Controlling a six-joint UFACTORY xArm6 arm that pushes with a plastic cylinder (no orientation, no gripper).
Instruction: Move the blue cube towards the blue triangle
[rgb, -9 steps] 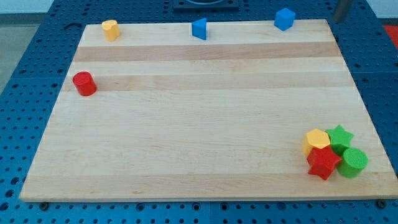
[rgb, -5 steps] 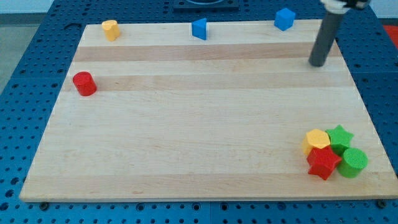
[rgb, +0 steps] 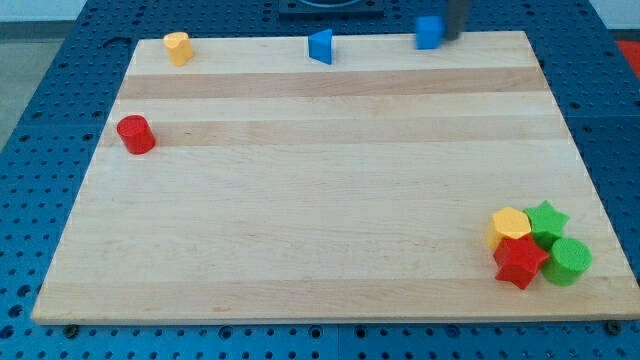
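Note:
The blue cube (rgb: 429, 31) sits at the board's top edge, right of centre. The blue triangle (rgb: 320, 46) stands to its left, about a hundred pixels away, also near the top edge. My tip (rgb: 452, 36) is a dark blurred rod right against the cube's right side, at the top of the view.
A yellow block (rgb: 177, 47) lies at the top left and a red cylinder (rgb: 135, 134) at the left. A cluster at the bottom right holds a yellow block (rgb: 509, 225), a green star (rgb: 546, 220), a red star (rgb: 519, 262) and a green cylinder (rgb: 569, 261).
My tip has swung from the board's right side up to the cube's right side. The blue cube has shifted left, towards the blue triangle.

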